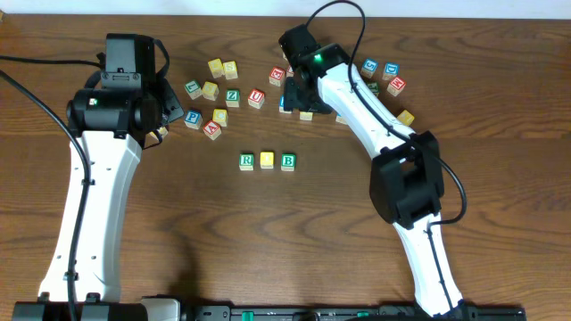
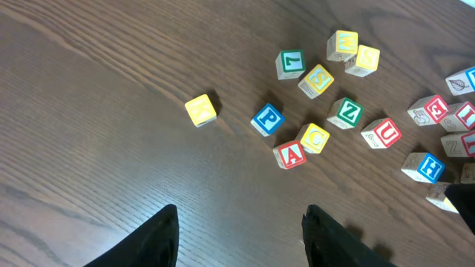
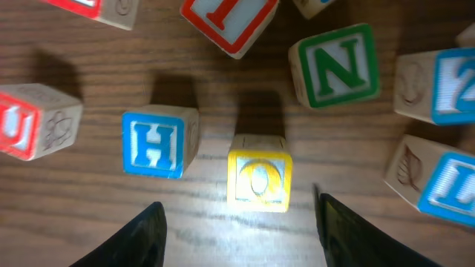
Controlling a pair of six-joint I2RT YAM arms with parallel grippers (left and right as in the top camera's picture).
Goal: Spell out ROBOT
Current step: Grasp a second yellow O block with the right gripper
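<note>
While the R block [image 1: 247, 161], a yellow block [image 1: 267, 160] and the B block [image 1: 287, 161] are sitting in a row at the overhead frame's centre, the right gripper [image 3: 241, 215] is hovering over the cluster beyond, jaws spread, the yellow O block [image 3: 258, 174] lining up between them at its wrist view's centre. The blue H block [image 3: 154, 143] is lying just beside it on the left, so I'd be lowering straight down, clearing that neighbour before closing. The left gripper [image 2: 241, 222] is hanging spread and empty at the upper left.
</note>
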